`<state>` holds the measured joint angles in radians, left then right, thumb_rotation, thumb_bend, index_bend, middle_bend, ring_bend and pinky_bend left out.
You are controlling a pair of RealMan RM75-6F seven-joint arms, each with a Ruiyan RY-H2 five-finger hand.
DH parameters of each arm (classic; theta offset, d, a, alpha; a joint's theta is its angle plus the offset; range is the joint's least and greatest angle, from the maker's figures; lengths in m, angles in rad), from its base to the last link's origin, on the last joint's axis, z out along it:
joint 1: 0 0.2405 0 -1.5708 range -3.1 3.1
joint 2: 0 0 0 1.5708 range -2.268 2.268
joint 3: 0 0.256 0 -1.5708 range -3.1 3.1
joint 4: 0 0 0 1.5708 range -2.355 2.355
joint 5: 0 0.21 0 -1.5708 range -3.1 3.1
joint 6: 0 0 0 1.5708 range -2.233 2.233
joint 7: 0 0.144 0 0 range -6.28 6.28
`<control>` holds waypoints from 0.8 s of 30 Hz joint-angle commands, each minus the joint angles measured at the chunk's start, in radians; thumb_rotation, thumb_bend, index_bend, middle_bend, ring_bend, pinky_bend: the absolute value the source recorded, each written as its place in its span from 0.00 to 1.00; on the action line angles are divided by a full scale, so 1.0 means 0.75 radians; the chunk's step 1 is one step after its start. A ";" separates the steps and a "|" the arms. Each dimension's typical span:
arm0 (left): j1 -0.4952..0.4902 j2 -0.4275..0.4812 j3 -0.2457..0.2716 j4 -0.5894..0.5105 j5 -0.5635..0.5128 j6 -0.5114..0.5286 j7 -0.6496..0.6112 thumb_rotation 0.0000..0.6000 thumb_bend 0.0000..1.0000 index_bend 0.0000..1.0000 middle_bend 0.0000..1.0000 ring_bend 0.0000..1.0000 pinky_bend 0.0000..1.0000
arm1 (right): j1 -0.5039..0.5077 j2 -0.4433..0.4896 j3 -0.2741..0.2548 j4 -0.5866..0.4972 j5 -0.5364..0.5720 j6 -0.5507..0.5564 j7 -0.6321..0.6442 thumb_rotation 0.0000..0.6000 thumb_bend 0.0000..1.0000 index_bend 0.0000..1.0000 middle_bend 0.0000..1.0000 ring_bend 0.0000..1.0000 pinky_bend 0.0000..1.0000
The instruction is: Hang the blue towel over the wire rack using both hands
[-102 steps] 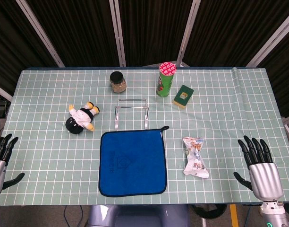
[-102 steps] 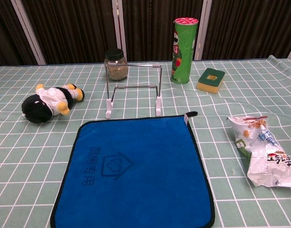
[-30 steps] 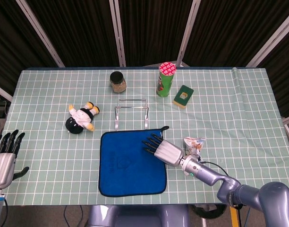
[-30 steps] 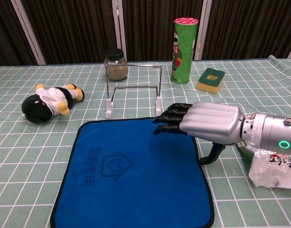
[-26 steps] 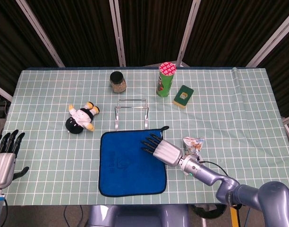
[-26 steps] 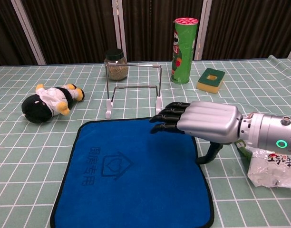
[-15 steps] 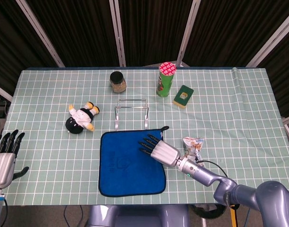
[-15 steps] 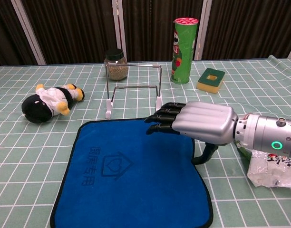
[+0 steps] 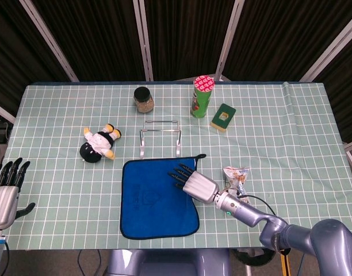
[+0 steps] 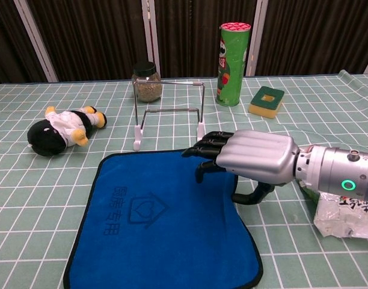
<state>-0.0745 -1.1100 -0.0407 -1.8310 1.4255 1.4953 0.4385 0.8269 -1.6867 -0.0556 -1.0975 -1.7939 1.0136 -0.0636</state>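
Observation:
The blue towel lies flat at the table's near middle, its right edge pulled inward. Just beyond its far edge stands the wire rack, upright and bare. My right hand lies low over the towel's far right part. Its fingers bend down onto the cloth and the thumb hooks in at the towel's right edge, pushing it inward. The cloth under the palm is hidden. My left hand hovers off the table's near left corner with its fingers apart, holding nothing.
A penguin plush lies left of the rack. Behind the rack stand a glass jar, a green chip can and a green-yellow sponge. A crumpled snack bag lies right of the towel, beside my right forearm.
My right hand came from the table's right side onto the towel, slid slightly left, and now curls its fingers and thumb. The towel's right edge has drawn inward. The left hand sank slightly.

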 commanded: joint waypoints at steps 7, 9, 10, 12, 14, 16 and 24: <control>-0.001 0.001 0.001 0.000 -0.003 -0.001 -0.004 1.00 0.00 0.00 0.00 0.00 0.00 | 0.004 -0.020 -0.009 0.025 0.000 0.015 0.021 1.00 0.34 0.52 0.00 0.00 0.00; -0.002 0.002 0.001 0.001 -0.002 -0.001 -0.005 1.00 0.00 0.00 0.00 0.00 0.00 | 0.004 -0.024 -0.012 0.032 0.000 0.017 0.024 1.00 0.36 0.56 0.00 0.00 0.00; -0.002 0.002 0.001 0.001 -0.002 -0.001 -0.005 1.00 0.00 0.00 0.00 0.00 0.00 | 0.004 -0.025 -0.015 0.035 0.001 0.017 0.027 1.00 0.37 0.58 0.00 0.00 0.00; -0.002 0.002 0.002 0.001 -0.001 -0.001 -0.005 1.00 0.00 0.00 0.00 0.00 0.00 | 0.003 -0.029 -0.018 0.039 0.002 0.019 0.033 1.00 0.38 0.62 0.00 0.00 0.00; -0.005 -0.001 0.002 0.005 -0.004 -0.007 -0.003 1.00 0.00 0.00 0.00 0.00 0.00 | 0.002 -0.037 -0.020 0.045 0.004 0.025 0.049 1.00 0.39 0.65 0.00 0.00 0.00; -0.018 -0.008 0.000 0.012 0.002 -0.022 -0.001 1.00 0.00 0.00 0.00 0.00 0.00 | 0.002 -0.043 -0.021 0.054 0.001 0.037 0.064 1.00 0.40 0.67 0.00 0.00 0.00; -0.248 -0.078 -0.011 0.186 0.221 -0.262 -0.088 1.00 0.00 0.09 0.00 0.00 0.00 | 0.009 -0.026 -0.010 0.009 0.009 0.056 0.076 1.00 0.41 0.67 0.00 0.00 0.00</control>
<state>-0.1858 -1.1377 -0.0449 -1.7559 1.5151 1.3709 0.4088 0.8324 -1.7099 -0.0664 -1.0841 -1.7894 1.0534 -0.0056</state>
